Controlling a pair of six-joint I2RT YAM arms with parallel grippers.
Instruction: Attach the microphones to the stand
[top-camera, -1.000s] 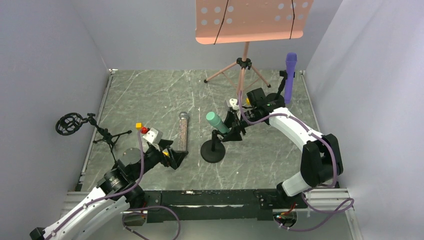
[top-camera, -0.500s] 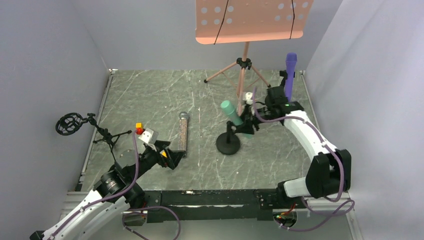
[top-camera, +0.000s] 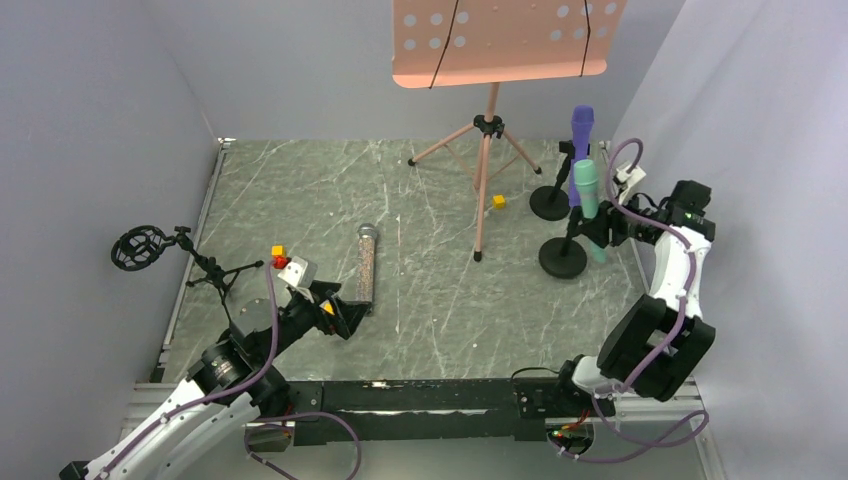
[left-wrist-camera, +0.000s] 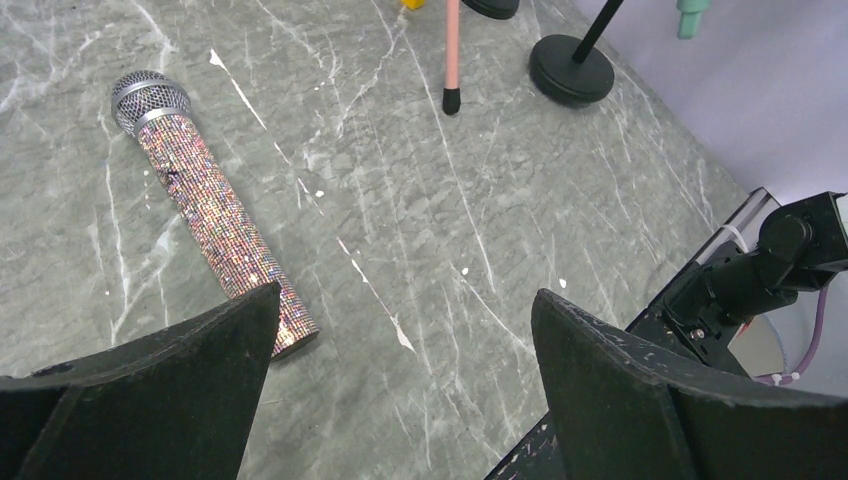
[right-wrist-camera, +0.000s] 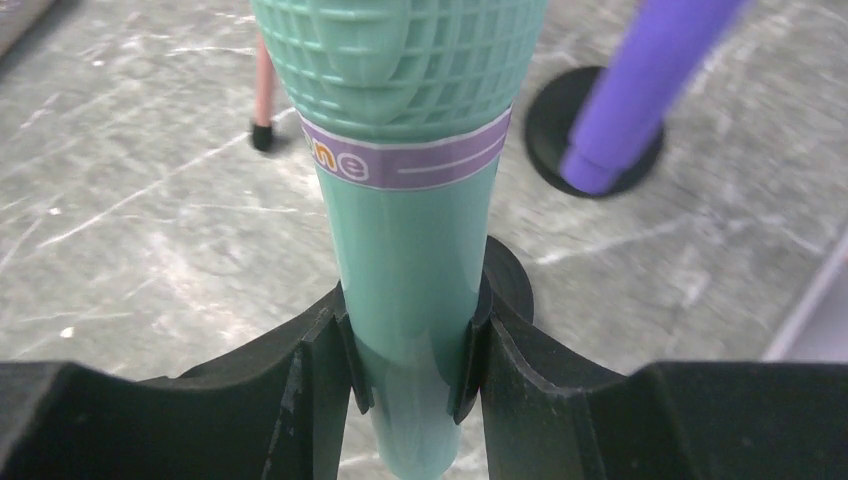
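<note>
Right end effector (right-wrist-camera: 410, 375) pinching mint-green microphone (right-wrist-camera: 408, 240) low on its body; that microphone upright at 3 o'clock edge of bench (top-camera: 420, 340), at top of round-base stand (top-camera: 563, 258); purple microphone (top-camera: 581, 150) upright on second stand (top-camera: 549, 203) at 2 o'clock; glittery microphone (left-wrist-camera: 205, 210) lying flat toward 9 o'clock from centre, head pointing 12; left end effector (left-wrist-camera: 405, 305) spread wide, near its tail end.

The grey marbled bench (top-camera: 320, 190) carries a glittery microphone (top-camera: 367, 262) lying flat near its middle, a pink tripod stand (top-camera: 487, 170), a small yellow cube (top-camera: 498, 201) beside it, and two round black stand bases (top-camera: 560, 260) at the right.
</note>
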